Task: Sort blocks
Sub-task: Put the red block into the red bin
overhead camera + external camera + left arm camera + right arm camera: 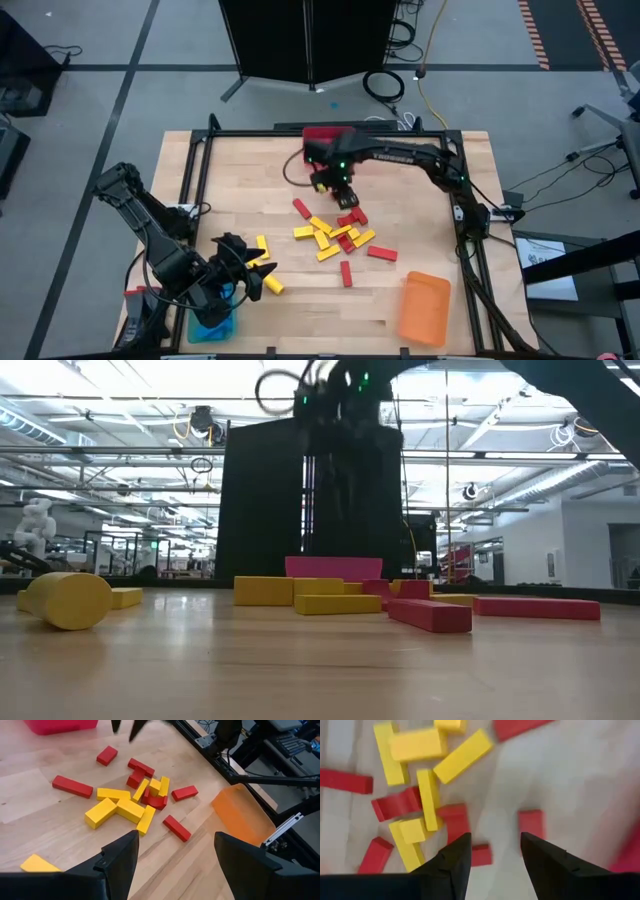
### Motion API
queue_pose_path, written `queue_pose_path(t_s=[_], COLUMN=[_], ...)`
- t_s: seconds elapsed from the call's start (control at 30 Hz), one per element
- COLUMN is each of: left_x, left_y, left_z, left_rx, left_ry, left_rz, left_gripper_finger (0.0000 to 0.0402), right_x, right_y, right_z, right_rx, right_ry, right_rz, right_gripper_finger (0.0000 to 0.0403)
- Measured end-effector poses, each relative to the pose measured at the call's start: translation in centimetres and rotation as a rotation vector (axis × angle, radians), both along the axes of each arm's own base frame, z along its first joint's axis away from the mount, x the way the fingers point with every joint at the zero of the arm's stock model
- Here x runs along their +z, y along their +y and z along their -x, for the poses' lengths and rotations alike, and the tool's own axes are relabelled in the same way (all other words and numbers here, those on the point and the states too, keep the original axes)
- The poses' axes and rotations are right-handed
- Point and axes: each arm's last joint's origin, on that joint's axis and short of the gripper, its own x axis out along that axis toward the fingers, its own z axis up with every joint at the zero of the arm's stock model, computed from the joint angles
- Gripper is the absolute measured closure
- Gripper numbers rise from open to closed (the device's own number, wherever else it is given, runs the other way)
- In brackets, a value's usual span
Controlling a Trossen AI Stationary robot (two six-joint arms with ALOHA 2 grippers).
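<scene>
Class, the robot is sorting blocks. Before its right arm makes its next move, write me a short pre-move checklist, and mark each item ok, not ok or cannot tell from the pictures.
1. Right gripper empty: ok; its wrist view shows open jaws with nothing between them.
2. Right gripper placed over work: ok; it hangs above the table between the red bin and the block pile.
3. A free block to pick: ok; a lone red block lies apart from the others just ahead of the fingers.
4. Left gripper out of the way: ok; it waits open at the table's near left, by the blue bin.
5. Orange bin upright: cannot tell.
</scene>
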Motion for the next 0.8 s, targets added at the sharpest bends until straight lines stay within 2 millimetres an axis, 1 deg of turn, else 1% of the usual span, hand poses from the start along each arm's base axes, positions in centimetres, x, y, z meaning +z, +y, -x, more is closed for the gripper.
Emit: queue_pose_path(t_s=[0.07,0.13,0.2,0.3,0.37,0.47,0.63,0.77,0.8], left_x=[-0.1,-0.2,-0.3,-0.5,-0.5,-0.5,-0.6,-0.6,-0.6], left_y=[0.0,-0.1,-0.2,-0.3,-0.3,-0.2,-0.1,-0.1,-0.1], left_z=[0.0,-0.1,-0.2,-0.3,-0.3,-0.2,-0.1,-0.2,-0.2], left_rx=[0.000,0.000,0.000,-0.001,-0.002,-0.001,0.002,0.003,0.003], left_ry=[0.003,0.005,0.008,0.014,0.017,0.020,0.031,0.030,0.030], left_rz=[-0.002,-0.004,-0.006,-0.007,-0.010,-0.013,-0.021,-0.021,-0.020], left_gripper_finger=[0.0137,0.0137,0.0137,0.0137,0.0137,0.0137,0.0137,0.0137,0.0137], right_x=[-1.9,-3.8,-5.7,-7.6,-7.8,-7.6,-7.2,-7.6,-8.0], right_y=[0.0,-0.4,-0.8,-1.6,-2.2,-2.7,-3.0,-3.0,-3.1], right_z=[0.3,0.9,1.3,1.9,1.9,1.8,1.3,0.6,0.5], right_rx=[0.006,-0.005,-0.021,-0.043,-0.074,-0.107,-0.065,-0.029,-0.026], right_ry=[0.035,0.069,0.084,0.096,0.075,0.056,-0.002,-0.058,-0.053], right_rz=[-0.023,-0.067,-0.064,-0.046,-0.042,-0.038,-0.010,0.021,0.036], right_gripper_finger=[0.0230,0.0221,0.0210,0.0188,0.0171,0.0143,0.0102,0.0087,0.0086])
